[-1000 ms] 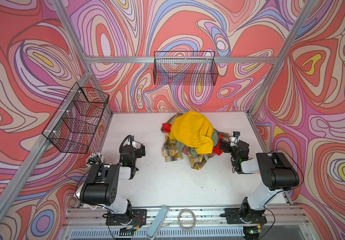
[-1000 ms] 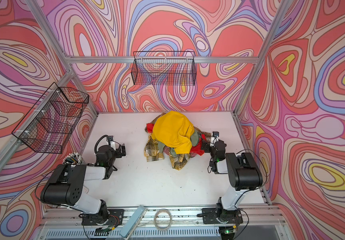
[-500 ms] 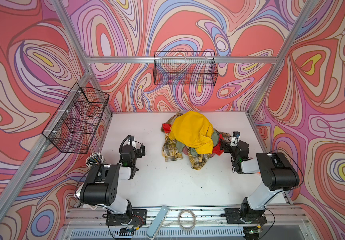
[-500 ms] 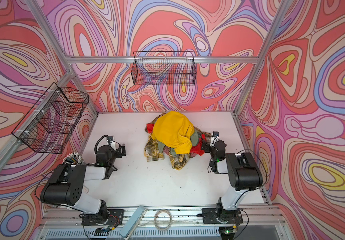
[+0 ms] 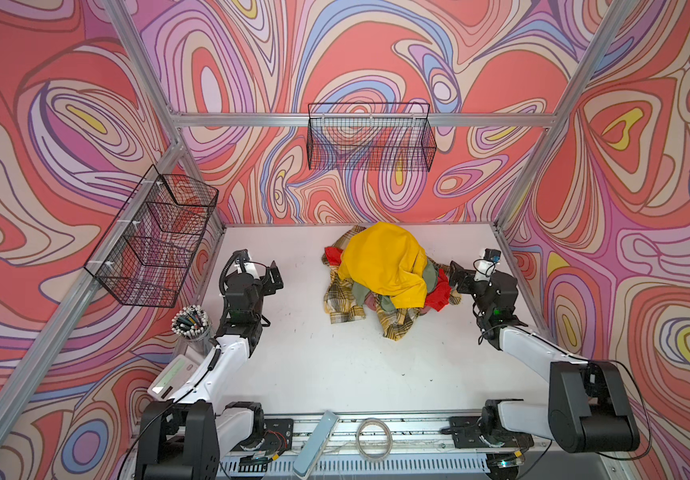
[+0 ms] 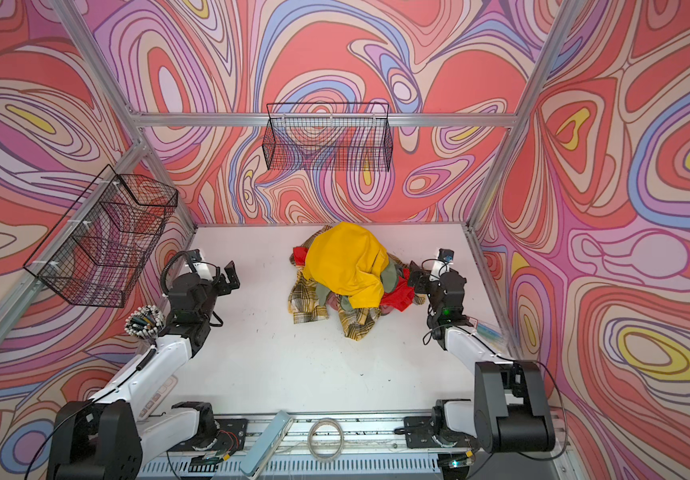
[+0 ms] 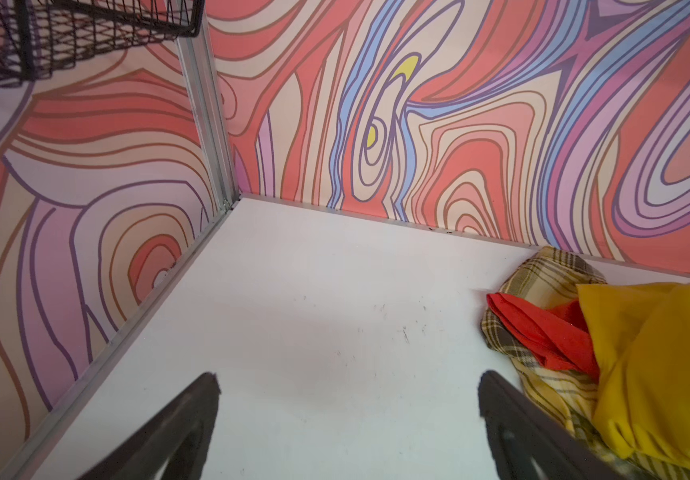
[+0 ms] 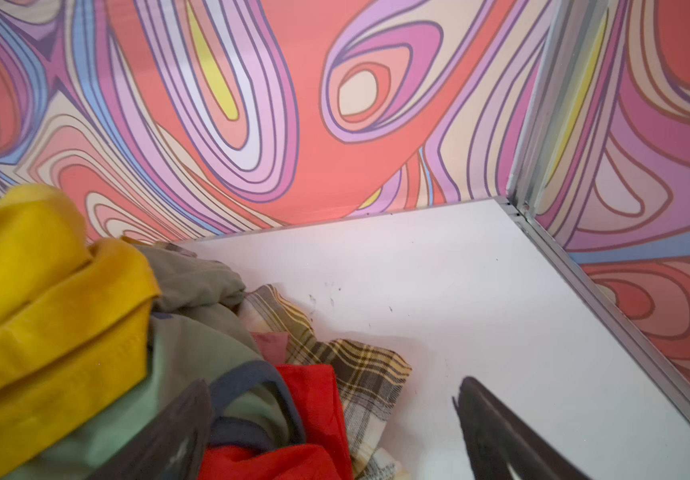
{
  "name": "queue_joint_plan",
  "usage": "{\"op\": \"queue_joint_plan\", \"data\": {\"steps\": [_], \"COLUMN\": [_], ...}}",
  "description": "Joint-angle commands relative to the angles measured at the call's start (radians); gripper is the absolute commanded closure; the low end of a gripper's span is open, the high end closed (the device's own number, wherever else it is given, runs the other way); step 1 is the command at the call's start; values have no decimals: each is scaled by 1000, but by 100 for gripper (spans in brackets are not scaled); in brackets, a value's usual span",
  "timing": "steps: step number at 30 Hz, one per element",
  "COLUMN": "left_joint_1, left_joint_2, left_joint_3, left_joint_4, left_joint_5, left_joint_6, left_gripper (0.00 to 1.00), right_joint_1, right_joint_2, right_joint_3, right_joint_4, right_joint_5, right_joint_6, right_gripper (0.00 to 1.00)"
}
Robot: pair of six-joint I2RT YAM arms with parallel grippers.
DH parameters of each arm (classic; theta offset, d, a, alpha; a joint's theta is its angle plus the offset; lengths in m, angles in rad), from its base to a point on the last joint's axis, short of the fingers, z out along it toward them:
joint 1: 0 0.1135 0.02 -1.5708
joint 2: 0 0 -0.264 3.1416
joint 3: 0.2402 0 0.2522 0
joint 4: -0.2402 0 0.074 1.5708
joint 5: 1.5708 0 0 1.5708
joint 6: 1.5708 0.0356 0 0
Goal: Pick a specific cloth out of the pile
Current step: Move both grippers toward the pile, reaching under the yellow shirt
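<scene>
Left jaws stood wide and empty over the bare tabletop [image 5: 335, 365], well apart from the pile [image 5: 385, 291]. Right jaws, also wide and empty, hung at its edge. The cloth [image 5: 341, 299] lay mostly under a yellow garment [image 5: 380, 259], corners showing.

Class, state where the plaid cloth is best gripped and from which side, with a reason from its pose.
Probably the plaid cloth's loose corner beside the red cloth: it lies flat and uncovered on the table. Come from the right, where the open right hand is nearest.

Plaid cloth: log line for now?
left gripper open, off pile | right gripper open at pile edge | plaid cloth ungrasped under yellow cloth
</scene>
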Motion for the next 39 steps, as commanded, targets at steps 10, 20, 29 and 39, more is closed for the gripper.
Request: {"op": "queue_joint_plan", "data": {"steps": [10,20,29,39], "left_joint_1": [-408,-558,-558,-558], "left_joint_2": [-103,11,18,-51], "left_joint_3": [-34,-86,-104,-127], "left_joint_4": [-223,-172,-168,-221], "left_joint_5": [-217,-266,-281,-335], "left_joint_6": [-93,-170,-196,-175], "left_gripper": [3,4,3,0], "right_joint_1": [45,429,959,1173], "right_joint_2": [-313,-429,-287,2], "right_joint_3": [-1,-32,4,101], "right_joint_4": [-353,-543,-673,-782], "right_joint_5": [-224,69,593,815], "right_joint_6": [111,70,110,362], "right_gripper": [17,29,30,30]}}
